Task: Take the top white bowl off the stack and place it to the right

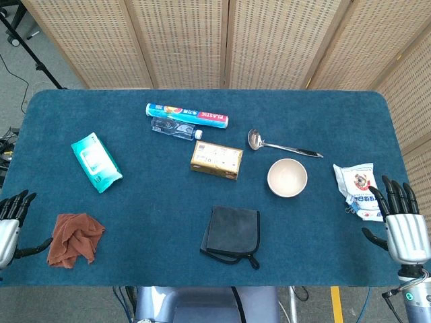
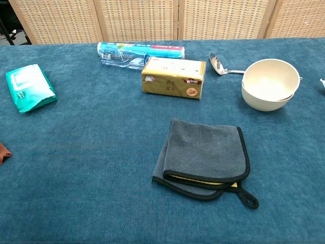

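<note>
A stack of white bowls [image 1: 287,177] stands on the blue table [image 1: 155,215], right of centre; the chest view shows the top bowl [image 2: 271,79] nested in a lower one [image 2: 264,101]. My right hand [image 1: 403,223] hovers at the table's right edge, fingers spread, holding nothing, well to the right of the stack. At the left edge hovers my left hand [image 1: 12,221], fingers apart and empty. Neither hand shows in the chest view.
A metal ladle [image 1: 279,145] lies behind the bowls. A white snack bag [image 1: 357,188] lies to their right. Also here: a yellow tissue box [image 1: 216,159], grey cloth [image 1: 231,232], plastic wrap roll [image 1: 186,116], water bottle [image 1: 174,128], green wipes pack [image 1: 96,161], brown rag [image 1: 75,239].
</note>
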`<state>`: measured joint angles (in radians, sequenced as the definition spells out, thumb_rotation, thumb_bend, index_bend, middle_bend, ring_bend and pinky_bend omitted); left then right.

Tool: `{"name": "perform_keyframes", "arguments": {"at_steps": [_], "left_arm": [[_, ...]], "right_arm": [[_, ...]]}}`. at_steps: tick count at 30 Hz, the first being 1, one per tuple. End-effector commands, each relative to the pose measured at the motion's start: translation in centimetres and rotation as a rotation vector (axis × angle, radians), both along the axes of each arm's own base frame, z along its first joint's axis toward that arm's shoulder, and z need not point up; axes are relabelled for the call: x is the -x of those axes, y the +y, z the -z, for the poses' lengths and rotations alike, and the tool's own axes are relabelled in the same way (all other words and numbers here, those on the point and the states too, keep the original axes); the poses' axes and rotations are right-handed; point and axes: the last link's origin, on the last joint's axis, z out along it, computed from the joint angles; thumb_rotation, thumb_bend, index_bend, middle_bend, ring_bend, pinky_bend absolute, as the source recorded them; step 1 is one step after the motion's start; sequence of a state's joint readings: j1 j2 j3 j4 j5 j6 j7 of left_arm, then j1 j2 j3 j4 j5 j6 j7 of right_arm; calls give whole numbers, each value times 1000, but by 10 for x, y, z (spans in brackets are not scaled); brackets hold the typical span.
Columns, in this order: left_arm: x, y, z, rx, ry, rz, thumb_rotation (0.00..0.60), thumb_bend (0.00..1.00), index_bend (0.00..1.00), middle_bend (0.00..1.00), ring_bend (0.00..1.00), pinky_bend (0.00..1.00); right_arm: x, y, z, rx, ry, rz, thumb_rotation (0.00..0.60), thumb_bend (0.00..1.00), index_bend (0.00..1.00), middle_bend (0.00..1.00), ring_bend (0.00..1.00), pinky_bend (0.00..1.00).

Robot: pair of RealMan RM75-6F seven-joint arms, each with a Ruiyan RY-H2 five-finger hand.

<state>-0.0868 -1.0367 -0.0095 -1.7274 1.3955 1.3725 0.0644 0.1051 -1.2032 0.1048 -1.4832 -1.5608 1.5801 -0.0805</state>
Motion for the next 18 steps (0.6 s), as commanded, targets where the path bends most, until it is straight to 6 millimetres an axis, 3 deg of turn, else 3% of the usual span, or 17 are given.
{"name": "perform_keyframes", "arguments": {"at_steps": [1, 10, 18], "left_arm": [[1, 0, -1, -2, 4, -5, 422, 166, 0, 0, 0, 0], [3, 1, -3, -2, -3, -14, 422, 166, 0, 0, 0, 0], [7, 2, -7, -12, -6, -28, 423, 167, 0, 0, 0, 0]], "right_arm": [[1, -1, 2, -9, -4, 3, 600, 105, 138, 0, 0, 0], [-2, 0, 2, -39, -22, 2, 600, 105, 138, 0, 0, 0], [-9, -23, 2, -91, 37, 28, 600, 105, 138, 0, 0, 0]]}}
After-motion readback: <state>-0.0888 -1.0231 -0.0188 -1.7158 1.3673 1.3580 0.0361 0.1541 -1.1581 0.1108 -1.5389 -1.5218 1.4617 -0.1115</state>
